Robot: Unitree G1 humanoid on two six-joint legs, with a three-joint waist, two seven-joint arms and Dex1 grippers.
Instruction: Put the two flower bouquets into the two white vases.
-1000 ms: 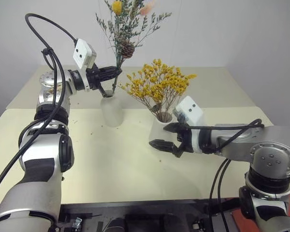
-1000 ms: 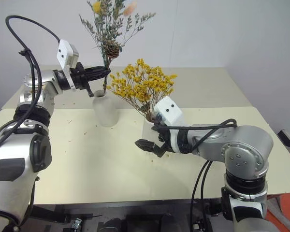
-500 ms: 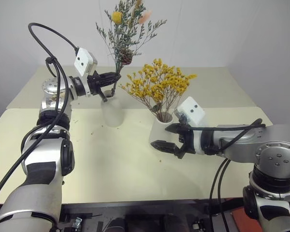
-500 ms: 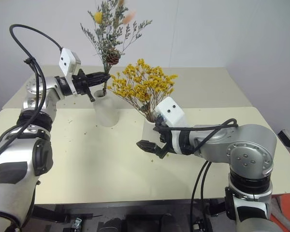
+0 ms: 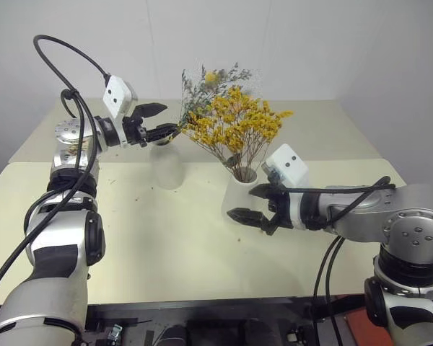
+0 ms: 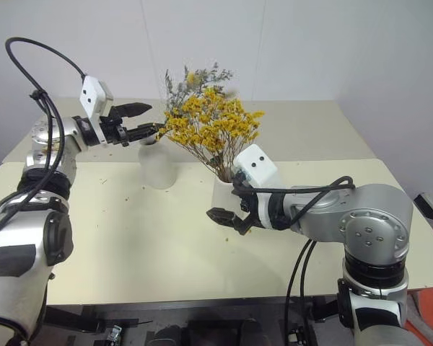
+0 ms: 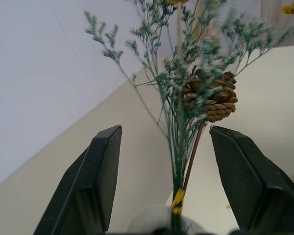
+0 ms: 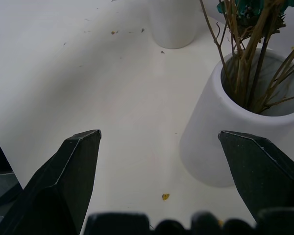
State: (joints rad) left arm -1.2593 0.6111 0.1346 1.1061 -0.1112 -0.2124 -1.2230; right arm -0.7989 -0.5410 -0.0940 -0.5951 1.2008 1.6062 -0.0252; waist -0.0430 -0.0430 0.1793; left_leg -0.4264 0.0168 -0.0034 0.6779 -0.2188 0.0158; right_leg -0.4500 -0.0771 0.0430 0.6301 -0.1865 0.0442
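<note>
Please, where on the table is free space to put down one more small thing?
The table is bare in front, between the bottle vase and the near edge. It is crowded around the cone vase, where the right gripper hovers.

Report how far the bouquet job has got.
Looks done: the yellow bouquet stands in the wide-mouthed vase, and the grey-green sprig bunch sits in the narrow-necked vase. In hand: nothing; the left gripper and right gripper are open. Left: only pulling the arms clear.

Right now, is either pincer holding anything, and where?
Nothing held. Left pincer is open around the grey-green sprig bunch stems; right pincer is open beside the wide-mouthed vase.
</note>
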